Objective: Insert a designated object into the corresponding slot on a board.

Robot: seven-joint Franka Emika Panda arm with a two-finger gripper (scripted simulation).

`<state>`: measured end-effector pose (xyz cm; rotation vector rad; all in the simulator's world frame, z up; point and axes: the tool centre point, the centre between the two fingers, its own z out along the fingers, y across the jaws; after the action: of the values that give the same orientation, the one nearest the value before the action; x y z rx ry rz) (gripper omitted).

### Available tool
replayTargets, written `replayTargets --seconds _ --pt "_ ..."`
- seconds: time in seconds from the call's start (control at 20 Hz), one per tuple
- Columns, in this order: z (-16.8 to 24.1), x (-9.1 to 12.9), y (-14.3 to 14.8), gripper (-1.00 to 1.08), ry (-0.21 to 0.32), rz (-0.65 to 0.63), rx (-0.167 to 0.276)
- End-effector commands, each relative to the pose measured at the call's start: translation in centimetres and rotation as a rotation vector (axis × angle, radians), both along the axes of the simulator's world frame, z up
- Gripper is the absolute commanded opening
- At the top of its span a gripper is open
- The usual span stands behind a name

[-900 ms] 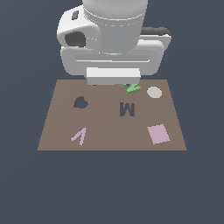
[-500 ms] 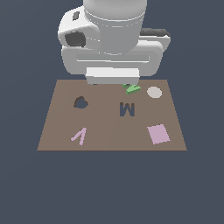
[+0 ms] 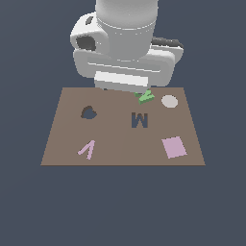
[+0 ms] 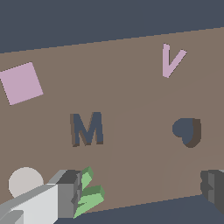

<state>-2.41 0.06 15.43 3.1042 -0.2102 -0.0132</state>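
Note:
The green zigzag piece lies on the brown board near its far edge, half covered by my hand in the exterior view. In the wrist view the piece sits right beside one finger, while the other finger is far from it. My gripper is open wide, low over the board, and holds nothing. The dark M-shaped slot is a short way in front of the piece and also shows in the wrist view.
On the board are a pink V-shaped piece, a pink square, a pale round disc next to the green piece, and a dark blob-shaped hole. The arm's bulky white hand hides the board's far edge.
The hand has shifted only slightly over the board's far edge. The green piece lies in the same place.

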Motion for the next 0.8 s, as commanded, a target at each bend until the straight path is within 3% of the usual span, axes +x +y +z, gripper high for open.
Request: replayTargets --seconds 0.0,0.75 --pt "-0.5 -0.6 0.1 1.00 -0.001 -0.055 0.001" --pt "-5.2 -5.2 2.7 1.00 -0.012 -0.531 0.010"
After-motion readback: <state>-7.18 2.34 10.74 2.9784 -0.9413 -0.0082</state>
